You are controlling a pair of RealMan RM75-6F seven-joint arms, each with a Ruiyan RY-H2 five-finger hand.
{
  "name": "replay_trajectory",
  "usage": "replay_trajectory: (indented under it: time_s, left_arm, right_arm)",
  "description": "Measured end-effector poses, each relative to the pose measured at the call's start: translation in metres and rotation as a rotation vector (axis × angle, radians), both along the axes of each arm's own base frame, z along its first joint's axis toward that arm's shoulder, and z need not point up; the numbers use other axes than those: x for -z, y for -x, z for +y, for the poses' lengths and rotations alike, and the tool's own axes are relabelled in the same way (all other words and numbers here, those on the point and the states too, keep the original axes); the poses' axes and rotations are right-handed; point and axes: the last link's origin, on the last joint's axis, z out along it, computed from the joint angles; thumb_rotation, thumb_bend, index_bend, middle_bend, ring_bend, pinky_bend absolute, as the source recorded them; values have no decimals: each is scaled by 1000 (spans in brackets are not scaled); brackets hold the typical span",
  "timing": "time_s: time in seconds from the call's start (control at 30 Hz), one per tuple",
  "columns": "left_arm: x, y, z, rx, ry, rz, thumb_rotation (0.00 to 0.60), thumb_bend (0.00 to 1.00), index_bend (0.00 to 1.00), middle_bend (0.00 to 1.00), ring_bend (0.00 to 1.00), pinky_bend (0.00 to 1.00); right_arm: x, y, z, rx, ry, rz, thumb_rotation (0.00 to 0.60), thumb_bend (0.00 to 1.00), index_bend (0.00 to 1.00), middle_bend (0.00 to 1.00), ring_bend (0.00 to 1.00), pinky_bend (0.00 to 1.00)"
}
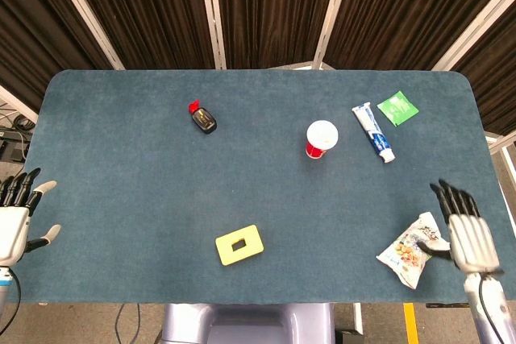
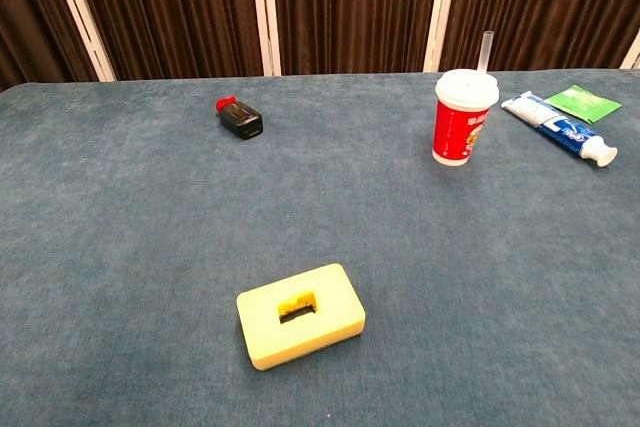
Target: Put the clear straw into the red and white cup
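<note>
Clear straw [image 2: 487, 51] standing up out of the lid of the red and white cup [image 2: 463, 119], on the far right part of the blue table [image 2: 150, 247]. Easy to see in the chest view; from the head view, looking down, only the round white lid and some of the red side of the cup [image 1: 320, 138], with the straw too small to make out. Just right of the cup, a toothpaste tube [image 1: 373, 132], and past that a small green packet [image 1: 398, 108] near the far right corner. On the far left side, a little dark bottle with a red cap [image 1: 201, 118]. Near the front, a yellow block with a hole in it [image 1: 239, 245]. Both hands seen only in the head view, not in the chest view. Left hand [image 1: 14, 219] off the near left edge of the table, fingers spread apart, holding nothing. Right hand [image 1: 466, 236] at the near right edge, fingers spread too, holding nothing, just beside a crinkly snack bag [image 1: 409, 250], also missing from the chest view. Both hands well apart from the cup.
</note>
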Motion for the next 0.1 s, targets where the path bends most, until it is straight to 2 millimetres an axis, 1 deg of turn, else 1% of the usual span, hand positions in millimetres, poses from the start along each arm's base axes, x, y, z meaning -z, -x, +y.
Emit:
replay_trajectory:
  time_s: [0.1]
  left_arm:
    - [0,0,0,1,1,1,600,236,200,0,0,0]
  right_arm:
    - [-2,-1,6,-3,5,0,600,98,27,0,0,0]
